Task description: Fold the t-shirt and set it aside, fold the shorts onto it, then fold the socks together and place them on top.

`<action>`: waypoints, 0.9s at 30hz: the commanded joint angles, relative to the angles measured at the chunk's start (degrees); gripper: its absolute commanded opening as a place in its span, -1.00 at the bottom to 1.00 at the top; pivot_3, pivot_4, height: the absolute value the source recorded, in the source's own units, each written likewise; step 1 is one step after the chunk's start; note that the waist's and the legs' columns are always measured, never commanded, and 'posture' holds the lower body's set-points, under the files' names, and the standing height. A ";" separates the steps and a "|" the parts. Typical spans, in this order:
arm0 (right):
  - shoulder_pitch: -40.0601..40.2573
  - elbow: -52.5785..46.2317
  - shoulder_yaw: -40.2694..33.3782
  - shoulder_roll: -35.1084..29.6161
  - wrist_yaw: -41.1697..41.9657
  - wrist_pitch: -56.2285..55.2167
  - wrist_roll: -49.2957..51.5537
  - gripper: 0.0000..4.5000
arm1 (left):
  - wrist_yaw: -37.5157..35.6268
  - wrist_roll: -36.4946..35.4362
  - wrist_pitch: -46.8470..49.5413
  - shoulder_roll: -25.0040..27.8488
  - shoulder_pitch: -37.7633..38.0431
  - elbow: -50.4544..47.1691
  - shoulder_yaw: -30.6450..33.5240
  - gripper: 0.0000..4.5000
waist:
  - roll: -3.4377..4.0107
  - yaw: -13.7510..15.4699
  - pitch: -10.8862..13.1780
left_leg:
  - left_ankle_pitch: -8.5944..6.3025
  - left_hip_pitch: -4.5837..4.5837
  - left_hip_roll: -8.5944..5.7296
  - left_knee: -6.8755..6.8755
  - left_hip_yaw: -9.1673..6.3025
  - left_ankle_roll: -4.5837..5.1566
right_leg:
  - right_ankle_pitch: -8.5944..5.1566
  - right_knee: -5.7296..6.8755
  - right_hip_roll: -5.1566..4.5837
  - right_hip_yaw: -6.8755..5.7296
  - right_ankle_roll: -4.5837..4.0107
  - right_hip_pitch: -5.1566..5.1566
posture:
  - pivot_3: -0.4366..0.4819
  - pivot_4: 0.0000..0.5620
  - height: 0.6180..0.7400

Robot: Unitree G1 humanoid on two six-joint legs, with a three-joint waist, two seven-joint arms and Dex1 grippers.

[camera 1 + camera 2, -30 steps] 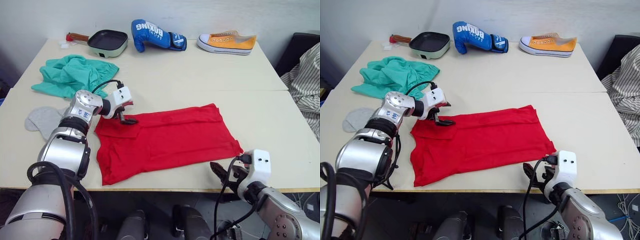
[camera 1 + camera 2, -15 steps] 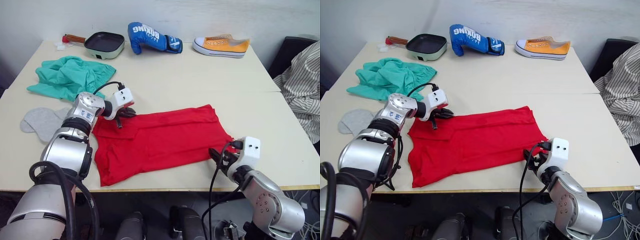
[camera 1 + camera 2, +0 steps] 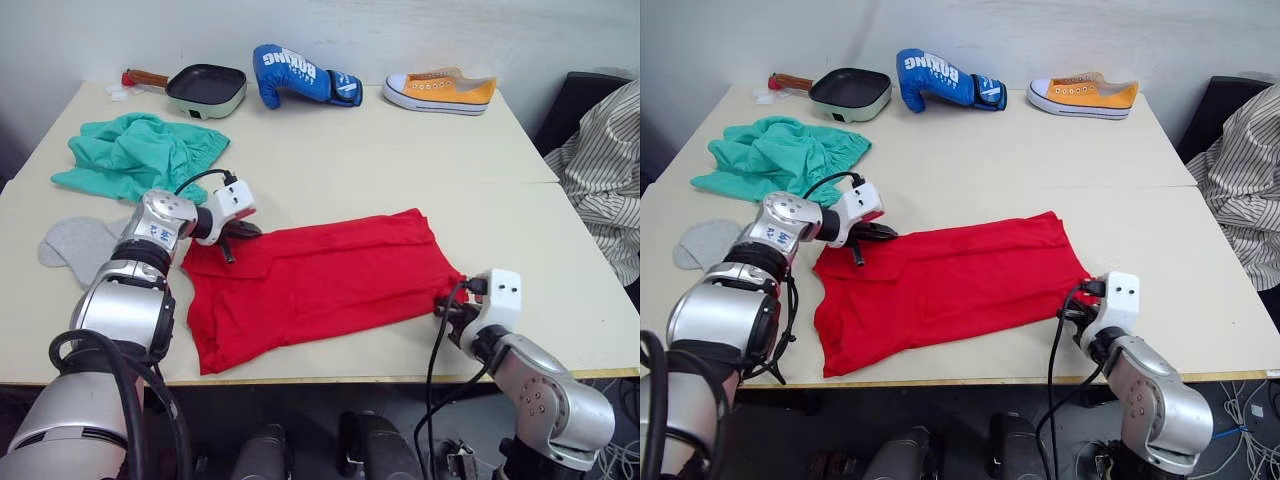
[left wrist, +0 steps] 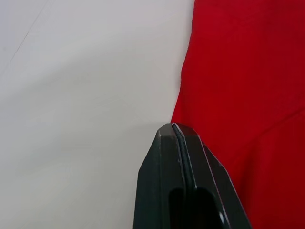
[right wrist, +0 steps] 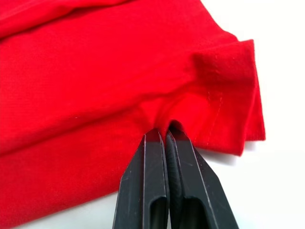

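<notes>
Two tools were working on the t-shirt (image 3: 320, 283), which lay partly folded in the middle of the worktop (image 3: 400, 160). The right tool (image 5: 167, 138) was pressed together, pinching the shirt's hem corner; the left tool (image 4: 175, 128) was pressed together at the opposite edge, seemingly gripping the fabric. The shirt fold was in hand; next, I judge, that corner must be carried across. The shorts (image 3: 140, 150) and socks (image 3: 75, 245) waited beyond the shirt's left edge. The pan (image 3: 205, 88), far behind, held nothing.
</notes>
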 commanded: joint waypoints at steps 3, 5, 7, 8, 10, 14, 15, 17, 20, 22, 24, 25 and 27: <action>-5.53 10.50 2.64 -7.82 2.16 -4.26 0.48 -0.98 | -1.74 -2.15 3.27 2.20 2.23 -1.24 2.81 -1.00 | 0.01 -0.39 0.00 | 0.00 0.01 0.00 0.00 0.01 0.00 | 0.00 0.00 0.00 0.01 0.00 0.00 | -0.05 -0.47 1.00; -8.30 15.12 3.60 -10.75 3.10 -6.53 0.36 -0.98 | -2.11 -2.05 2.75 3.05 3.32 -1.81 2.83 -1.00 | 0.02 -0.73 0.01 | 0.00 0.02 0.00 -0.01 0.01 0.00 | 0.00 0.01 -0.01 0.00 0.00 0.00 | -0.05 -0.47 1.00; -10.53 18.15 4.16 -12.68 3.72 -8.01 0.71 -0.98 | -0.32 -2.08 1.72 3.62 3.84 -2.28 3.25 -1.00 | 0.08 -0.78 0.04 | 0.00 0.02 0.00 -0.02 0.00 0.00 | 0.00 0.01 -0.01 -0.01 0.00 0.00 | -0.05 -0.47 1.00; -11.09 18.85 4.34 -13.21 3.93 -8.39 1.04 -0.98 | 0.23 -2.52 1.95 3.72 3.69 -2.36 3.79 -1.00 | 0.08 -0.77 0.04 | 0.00 0.01 0.00 -0.03 0.00 0.00 | 0.00 0.01 -0.01 -0.02 0.00 -0.01 | -0.05 -0.47 1.00; -11.63 19.25 4.45 -13.69 4.35 -8.48 2.00 -1.00 | -2.21 -3.93 2.85 4.05 2.90 -2.40 5.04 -0.84 | 0.09 -0.74 0.05 | 0.00 0.01 0.00 -0.04 0.00 0.00 | 0.00 0.00 -0.02 -0.02 0.00 -0.01 | -0.05 -0.47 1.00; -9.86 16.77 4.13 -13.01 3.90 -7.56 3.48 -1.00 | -3.11 -4.22 2.22 4.26 1.20 -2.83 5.52 -0.38 | 0.10 -0.68 0.05 | 0.00 -0.03 0.00 -0.03 0.00 0.00 | 0.00 -0.01 -0.03 -0.04 0.00 -0.01 | -0.05 -0.47 1.00; -9.14 15.87 4.12 -12.74 3.73 -7.32 3.81 -1.00 | -2.64 -3.82 2.35 4.16 0.78 -2.80 5.35 -0.23 | 0.09 -0.55 0.05 | 0.00 -0.03 0.00 -0.03 -0.01 0.00 | 0.00 -0.01 -0.03 -0.04 0.00 -0.01 | -0.05 -0.47 1.00; -7.74 14.15 4.33 -12.32 3.31 -7.02 4.35 -1.00 | -1.63 -2.61 2.53 3.84 0.22 -2.61 4.56 0.06 | 0.10 -0.35 0.05 | 0.00 -0.04 0.00 -0.03 -0.02 0.00 | 0.00 -0.02 -0.04 -0.06 0.00 -0.02 | -0.05 -0.47 1.00; -5.64 11.52 5.24 -12.12 2.91 -7.07 4.82 -1.00 | 0.38 -0.18 3.44 3.09 -0.34 -1.91 2.52 0.47 | 0.10 0.17 0.05 | -0.01 -0.05 0.00 -0.03 -0.01 0.01 | 0.00 -0.03 -0.04 -0.06 0.00 -0.02 | -0.05 -0.47 1.00; -4.90 10.24 5.64 -11.91 2.44 -7.01 5.11 -1.00 | 0.92 0.98 4.64 2.53 -0.47 -1.39 1.36 0.47 | 0.10 0.37 0.05 | -0.01 -0.04 -0.01 -0.03 0.01 0.02 | 0.00 -0.04 -0.04 -0.05 0.00 -0.02 | -0.05 -0.47 1.00; -4.16 9.05 5.97 -11.72 2.00 -6.96 5.34 -1.00 | 0.90 2.04 6.24 1.84 -0.55 -0.94 0.35 0.47 | 0.09 0.51 0.05 | -0.01 -0.04 0.00 -0.02 0.01 0.02 | 0.00 -0.03 -0.04 -0.05 0.00 -0.01 | -0.05 -0.47 1.00; -3.82 8.50 6.26 -11.80 1.90 -7.03 5.39 -1.00 | 0.56 2.29 7.31 1.53 -0.66 -0.74 0.04 0.47 | 0.10 0.53 0.05 | -0.01 -0.04 0.00 -0.02 0.01 0.02 | 0.00 -0.03 -0.04 -0.05 0.00 -0.02 | -0.05 -0.47 1.00; -3.28 7.64 6.92 -12.27 1.79 -7.29 5.31 -1.00 | -1.29 2.39 9.07 1.03 -0.86 -0.50 -0.43 0.47 | 0.11 0.53 0.04 | -0.01 -0.04 -0.01 -0.02 0.02 0.02 | 0.00 -0.03 -0.04 -0.05 0.00 -0.01 | -0.05 -0.47 1.00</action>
